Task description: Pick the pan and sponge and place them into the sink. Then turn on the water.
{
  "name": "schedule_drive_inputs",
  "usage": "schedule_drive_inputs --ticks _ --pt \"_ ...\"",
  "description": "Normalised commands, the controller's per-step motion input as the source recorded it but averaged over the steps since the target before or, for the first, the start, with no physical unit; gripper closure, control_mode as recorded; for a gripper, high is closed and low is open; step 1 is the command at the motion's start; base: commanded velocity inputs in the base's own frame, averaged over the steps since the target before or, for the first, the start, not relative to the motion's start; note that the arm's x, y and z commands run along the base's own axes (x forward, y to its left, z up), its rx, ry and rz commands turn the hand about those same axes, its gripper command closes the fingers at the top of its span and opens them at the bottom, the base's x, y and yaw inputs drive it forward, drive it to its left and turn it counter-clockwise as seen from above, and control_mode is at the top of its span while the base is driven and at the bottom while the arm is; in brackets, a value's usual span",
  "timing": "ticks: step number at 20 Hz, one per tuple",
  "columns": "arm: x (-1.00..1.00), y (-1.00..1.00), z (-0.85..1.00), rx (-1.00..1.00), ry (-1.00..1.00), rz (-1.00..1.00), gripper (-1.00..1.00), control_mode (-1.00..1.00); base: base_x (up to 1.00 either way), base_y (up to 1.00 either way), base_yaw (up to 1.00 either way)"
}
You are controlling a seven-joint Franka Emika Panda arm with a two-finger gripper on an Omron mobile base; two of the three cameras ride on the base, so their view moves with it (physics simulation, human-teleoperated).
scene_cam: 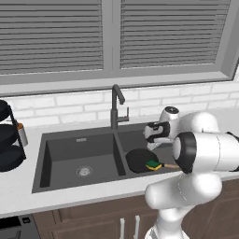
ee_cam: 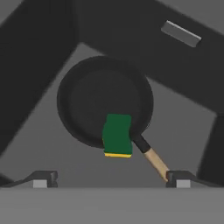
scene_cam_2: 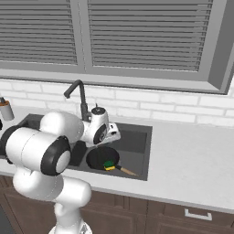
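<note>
Jaws [ee_cam: 111, 179] spread wide, holding nothing, hovering above right basin of sink [scene_cam: 56, 182]. Pan [ee_cam: 94, 94] flat on floor of right basin, handle pointing toward front-right corner. Sponge [ee_cam: 117, 134] green side up, resting on pan's rim by handle root, touching pan. Faucet [scene_cam: 115, 105] behind divider between basins, spout pointing forward over divider. Black rack [scene_cam: 8, 140] on counter [scene_cam: 18, 198] left of sink. Shuttered window above.

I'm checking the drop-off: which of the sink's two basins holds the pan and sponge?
The right basin, beneath the gripper. The pan lies there, sponge on its rim; the left basin holds neither.
</note>
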Motion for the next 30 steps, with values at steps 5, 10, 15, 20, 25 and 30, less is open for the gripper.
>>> schedule_drive_inputs --ticks 5,10,15,20,25,30 --pt "0.04 -0.15 0.51 0.19 0.11 -0.07 -1.0 -1.0 0.0 0.0 0.0" --pt "0.04 -0.04 0.23 0.33 0.02 -0.07 -1.0 -1.0 0.0 0.0 0.0" --pt "0.0 0.12 0.4 0.42 -0.01 -0.34 -1.0 -1.0 0.0 0.0 0.0" --pt "0.0 0.45 0.21 0.2 0.0 -0.39 -1.0 -1.0 0.0 0.0 0.0" --pt "0.01 0.02 0.0 0.0 0.02 -0.04 -1.0 -1.0 0.0 0.0 0.0" --pt "0.07 0.29 0.0 0.05 -0.07 -0.07 -1.0 -1.0 0.0 0.0 0.0"
